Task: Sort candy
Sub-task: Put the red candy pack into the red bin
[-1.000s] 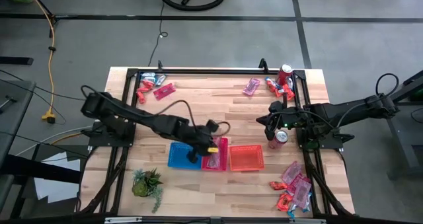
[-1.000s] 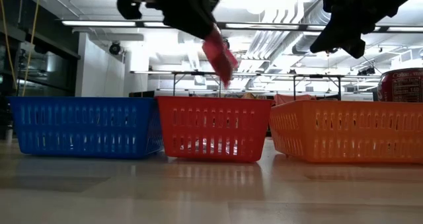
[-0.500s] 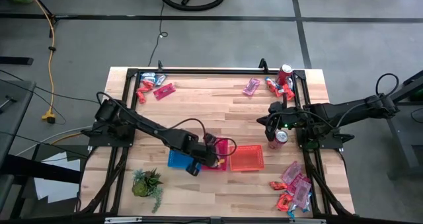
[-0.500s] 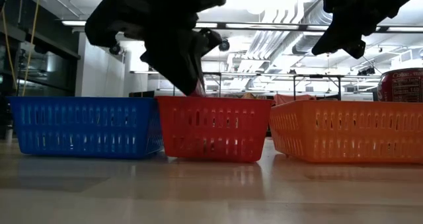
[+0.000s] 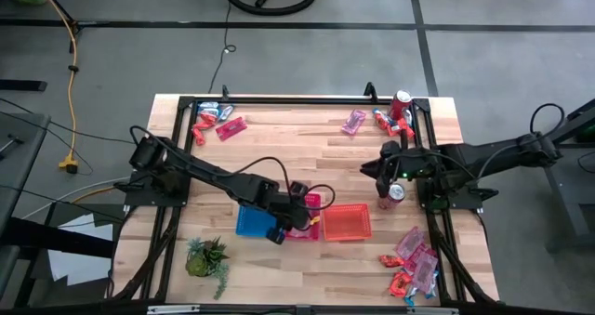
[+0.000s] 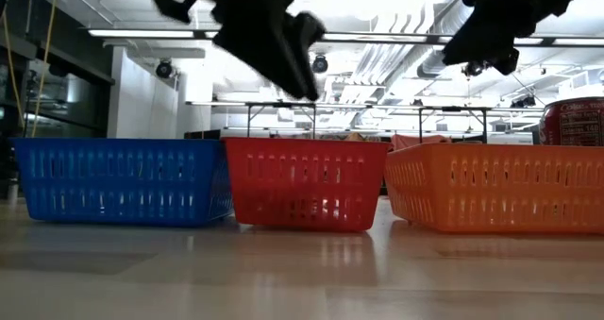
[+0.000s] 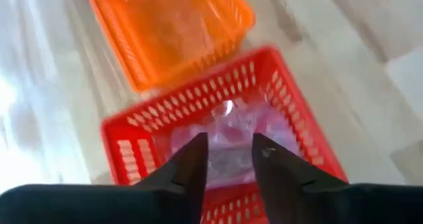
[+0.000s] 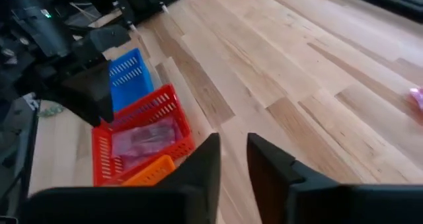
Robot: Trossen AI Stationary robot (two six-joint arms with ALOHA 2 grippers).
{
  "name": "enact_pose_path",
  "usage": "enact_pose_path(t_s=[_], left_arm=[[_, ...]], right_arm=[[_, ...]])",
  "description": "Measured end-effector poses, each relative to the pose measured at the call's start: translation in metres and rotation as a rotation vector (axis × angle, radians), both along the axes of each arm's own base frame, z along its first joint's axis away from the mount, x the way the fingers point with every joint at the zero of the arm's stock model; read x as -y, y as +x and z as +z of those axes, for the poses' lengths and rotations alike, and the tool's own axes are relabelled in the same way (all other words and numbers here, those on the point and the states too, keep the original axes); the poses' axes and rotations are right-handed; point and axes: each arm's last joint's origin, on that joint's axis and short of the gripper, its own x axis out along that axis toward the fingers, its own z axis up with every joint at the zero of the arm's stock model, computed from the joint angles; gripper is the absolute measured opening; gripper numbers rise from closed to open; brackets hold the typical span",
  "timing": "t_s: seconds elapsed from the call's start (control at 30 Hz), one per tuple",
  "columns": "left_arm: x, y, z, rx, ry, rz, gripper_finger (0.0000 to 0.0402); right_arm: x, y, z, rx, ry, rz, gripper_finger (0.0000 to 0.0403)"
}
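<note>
My left gripper (image 5: 299, 215) hangs open and empty over the red basket (image 5: 314, 203), the middle one of three in a row, clear above its rim in the low view (image 6: 304, 79). Through its fingers (image 7: 228, 154) I see pink candy packets (image 7: 228, 128) lying in the red basket's bottom. My right gripper (image 5: 379, 174) waits open and empty, raised over the table's right half (image 8: 231, 154). Loose candy lies in piles at the far left (image 5: 212, 122), far right (image 5: 381, 120) and near right (image 5: 411, 259).
A blue basket (image 5: 249, 220) stands left of the red one and an orange basket (image 5: 347, 222) right of it. Red soda cans stand at the far right corner (image 5: 402, 101) and beside my right gripper (image 5: 395, 192). A small potted plant (image 5: 206, 257) stands near the front left.
My left gripper held a pink candy packet hanging above the red basket, went down to the basket's rim, let the packet go and rose again. The packet has dropped out of the gripper into the red basket.
</note>
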Motion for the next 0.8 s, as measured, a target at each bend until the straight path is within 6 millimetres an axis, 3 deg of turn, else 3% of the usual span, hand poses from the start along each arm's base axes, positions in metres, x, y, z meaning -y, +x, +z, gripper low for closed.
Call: enact_pose_path(t_s=[0.17,0.33,0.53,0.67,0.8], left_arm=[[-0.022,-0.013,0.031,-0.113,0.044,0.125,0.0171],[-0.067,-0.044,0.065,-0.137,-0.18,0.428,0.0194],[-0.098,-0.091,0.09,0.201,-0.381,0.559,0.0195],[-0.104,-0.124,0.094,0.406,-0.497,0.591,0.0195],[-0.105,-0.152,0.095,0.483,-0.557,0.599,0.0195]], right_arm=[[-0.003,0.001,0.016,0.034,0.006,0.114,0.013],[-0.011,0.003,0.019,0.027,0.168,0.281,0.0158],[-0.043,0.011,0.004,-0.172,0.548,0.479,0.0165],[-0.075,0.014,-0.017,-0.419,0.741,0.421,0.0165],[-0.1,0.007,-0.044,-0.734,0.875,0.159,0.0165]])
